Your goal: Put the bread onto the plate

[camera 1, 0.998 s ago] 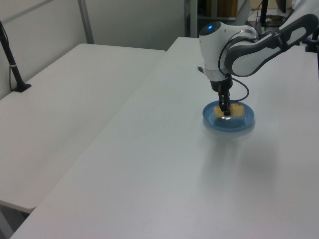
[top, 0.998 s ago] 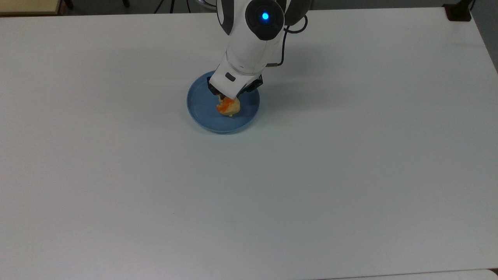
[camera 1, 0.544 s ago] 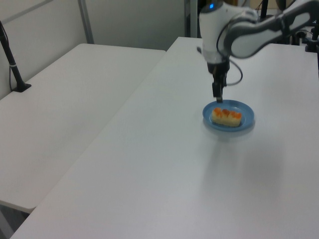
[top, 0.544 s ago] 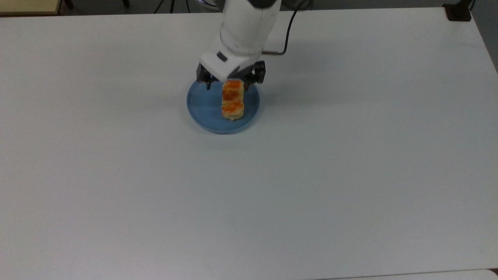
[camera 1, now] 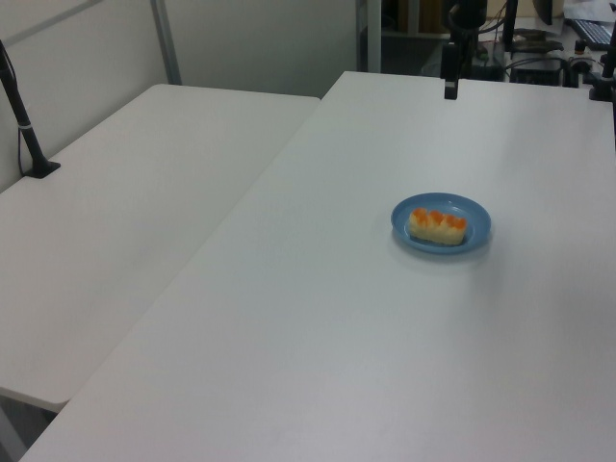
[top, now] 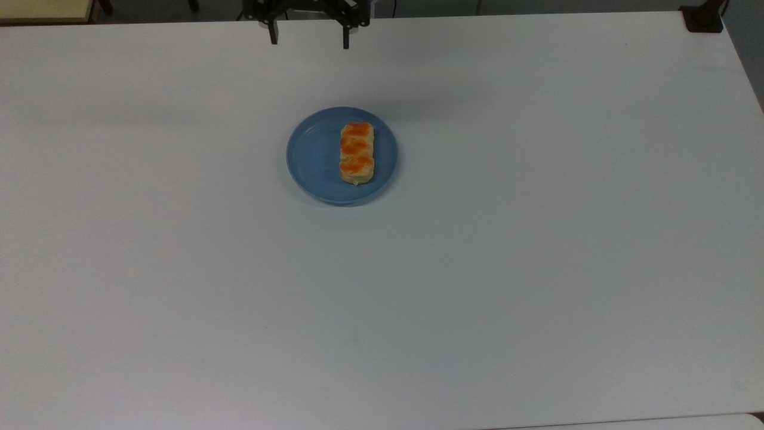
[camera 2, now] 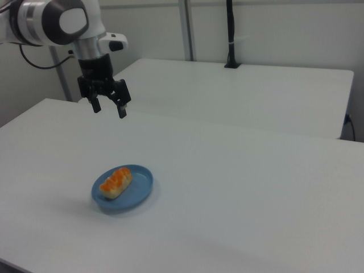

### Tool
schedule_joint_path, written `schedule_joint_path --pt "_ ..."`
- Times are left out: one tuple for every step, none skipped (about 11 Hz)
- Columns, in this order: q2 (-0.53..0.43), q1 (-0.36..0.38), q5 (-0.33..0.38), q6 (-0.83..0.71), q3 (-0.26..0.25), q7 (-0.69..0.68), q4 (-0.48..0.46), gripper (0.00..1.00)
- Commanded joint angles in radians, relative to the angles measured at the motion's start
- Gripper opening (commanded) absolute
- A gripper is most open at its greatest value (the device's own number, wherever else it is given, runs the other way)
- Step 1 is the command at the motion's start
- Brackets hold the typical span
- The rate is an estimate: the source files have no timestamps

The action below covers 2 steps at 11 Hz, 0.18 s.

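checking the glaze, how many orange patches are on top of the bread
3, in a row along the top of the bread, which lies on the plate: one at the top view's upper end, one mid-length, one toward the lower end. None looks hidden.

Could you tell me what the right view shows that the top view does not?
Right view alone: the white arm above the open claw, a second table behind, and a black post on it.

Top view alone: part of the table from above, with the bread's length running towards the claw.

Both: the bread lying released on the plate, the claw raised clear of them.
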Motion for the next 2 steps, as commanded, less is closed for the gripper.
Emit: schedule_joint_path --pt "0.002 -0.009 0.078 -0.065 -0.046 -0.055 0.051 1.0" --pt "0.002 -0.009 0.078 -0.077 -0.049 -0.052 0.054 1.0"
